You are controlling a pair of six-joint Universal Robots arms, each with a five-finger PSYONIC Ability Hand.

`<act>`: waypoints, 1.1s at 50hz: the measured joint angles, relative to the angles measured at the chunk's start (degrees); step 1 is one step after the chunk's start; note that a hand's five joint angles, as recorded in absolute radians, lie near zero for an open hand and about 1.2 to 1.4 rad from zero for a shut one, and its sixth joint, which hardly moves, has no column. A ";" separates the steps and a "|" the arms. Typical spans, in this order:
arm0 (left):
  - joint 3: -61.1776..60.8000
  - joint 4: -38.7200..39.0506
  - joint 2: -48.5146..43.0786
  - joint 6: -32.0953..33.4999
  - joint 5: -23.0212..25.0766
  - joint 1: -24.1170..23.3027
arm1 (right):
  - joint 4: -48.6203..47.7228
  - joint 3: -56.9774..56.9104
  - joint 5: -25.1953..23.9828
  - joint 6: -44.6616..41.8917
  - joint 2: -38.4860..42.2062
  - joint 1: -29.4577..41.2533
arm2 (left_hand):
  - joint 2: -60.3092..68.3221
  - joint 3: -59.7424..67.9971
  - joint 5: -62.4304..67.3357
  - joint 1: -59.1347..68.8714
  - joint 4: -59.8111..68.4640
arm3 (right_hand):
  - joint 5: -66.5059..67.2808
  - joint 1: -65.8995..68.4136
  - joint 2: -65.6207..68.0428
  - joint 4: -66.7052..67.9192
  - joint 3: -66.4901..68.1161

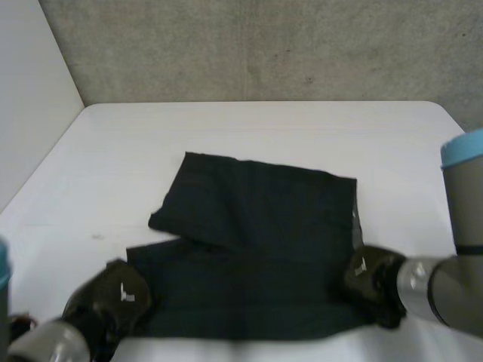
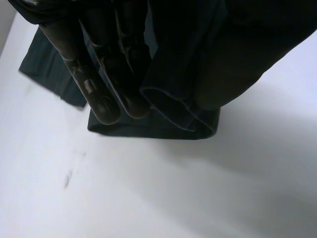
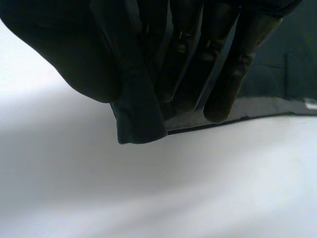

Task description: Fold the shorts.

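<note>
At the near edge of the white table, 2 black hands grip 1 pair of dark shorts: the left hand pinches the near-left corner between its fingers and thumb. The right hand pinches the hem of the near-right corner the same way, fingers against thumb. The shorts lie mid-table with their long axis running left to right, and farther back 1 folded layer lies slanted, its far-left corner farthest away.
</note>
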 measured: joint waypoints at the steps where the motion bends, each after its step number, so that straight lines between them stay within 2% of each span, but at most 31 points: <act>1: -2.72 -1.36 3.40 3.58 2.08 -0.25 | 2.29 2.80 -0.10 -3.36 -1.93 -0.22 | 0.00 0.00 0.00 0.00 0.00 | 0.00 0.00 0.00 0.00 0.00; 6: -3.13 0.73 5.43 7.99 4.89 -0.11 | 2.75 4.75 -0.89 -5.12 -4.21 -0.85 | 0.00 0.00 0.00 0.00 0.00 | 0.00 0.00 0.00 0.00 0.00; 11: 5.46 10.55 -1.97 7.78 3.83 0.69 | -3.37 -0.79 -1.13 1.02 -2.30 -0.98 | 0.00 0.00 0.00 0.00 0.01 | 0.00 0.00 0.00 0.00 0.00; 16: 16.82 23.78 -13.93 3.78 0.30 1.00 | -12.62 -9.88 1.40 8.98 4.15 -0.43 | 0.00 0.00 0.00 0.00 0.02 | 0.67 0.00 0.00 0.00 0.00; 23: 33.05 38.76 -33.12 0.06 -5.19 0.60 | -24.07 -19.83 7.81 11.59 14.11 0.31 | 0.00 0.00 0.00 0.00 0.02 | 0.69 0.00 0.00 0.02 0.00; 27: 42.55 42.08 -43.48 -0.26 -7.09 -0.01 | -31.80 -24.41 10.07 10.93 20.03 0.45 | 0.00 0.00 0.00 0.00 0.02 | 0.69 0.00 0.00 0.03 0.00; 32: 50.33 42.86 -51.74 -0.31 -7.61 -0.37 | -40.23 -28.01 10.80 9.86 25.73 0.45 | 0.00 0.00 0.00 0.00 0.02 | 0.69 0.00 0.00 0.04 0.00; 34: 52.61 43.15 -54.38 -0.42 -7.51 -0.49 | -43.41 -29.17 10.91 9.44 28.01 0.43 | -11.89 -10.65 -10.39 -12.00 -10.76 | -12.42 -14.46 -15.09 -13.80 -15.02; 35: 53.51 43.48 -55.52 -0.49 -7.33 -0.59 | -44.63 -29.58 11.00 9.32 29.01 0.43 | -24.08 -23.80 -23.61 -27.49 -24.13 | -22.56 -24.97 -24.91 -24.46 -24.51; 36: 53.74 43.61 -55.83 -0.51 -7.26 -0.63 | -45.08 -29.73 11.07 9.29 29.41 0.43 | -26.60 -25.04 -24.86 -28.89 -25.39 | -23.69 -26.12 -27.33 -25.65 -25.71; 37: 54.42 44.40 -56.76 -0.61 -6.93 -0.82 | -45.74 -29.92 11.20 9.28 29.97 0.42 | -40.94 -40.36 -40.39 -46.21 -41.22 | -23.69 -26.12 -27.33 -25.65 -25.71; 38: 54.59 44.97 -57.09 -0.68 -6.75 -0.97 | -46.45 -30.09 11.43 9.33 30.58 0.40 | -44.33 -43.70 -42.37 -48.11 -43.54 | -38.45 -38.70 -42.45 -40.62 -40.76; 39: 54.59 44.97 -57.09 -0.68 -6.75 -0.97 | -46.45 -30.09 11.43 9.33 30.58 0.40 | -44.33 -43.70 -42.37 -48.11 -43.54 | -38.45 -38.70 -42.45 -40.62 -40.76; 40: 54.61 46.79 -57.37 -0.80 -6.35 -1.43 | -47.28 -29.80 12.22 10.05 30.80 0.25 | -56.23 -55.73 -52.26 -54.97 -56.90 | -51.30 -44.53 -54.68 -54.44 -54.59; 43: 53.65 48.84 -56.63 -0.93 -6.10 -2.03 | -47.44 -28.76 12.90 11.78 29.38 0.03 | -56.98 -56.19 -52.30 -54.97 -57.41 | -51.44 -44.53 -54.76 -54.52 -54.85; 47: 49.98 51.21 -52.31 -1.38 -6.03 -2.61 | -47.18 -25.30 13.13 17.78 23.14 -0.34 | -57.00 -56.19 -52.30 -54.97 -57.41 | -51.44 -44.53 -54.76 -54.52 -54.85; 51: 43.66 51.92 -44.70 -3.49 -6.18 -2.96 | -46.07 -20.14 11.77 25.15 14.11 -1.07 | -57.00 -56.19 -52.30 -54.97 -57.41 | -51.44 -44.53 -54.76 -54.52 -54.84; 55: 35.75 50.80 -35.73 -8.46 -6.36 -3.16 | -41.96 -13.71 7.79 30.10 6.09 -2.16 | -57.00 -56.19 -52.30 -54.97 -57.38 | -51.44 -44.53 -54.76 -54.52 -54.84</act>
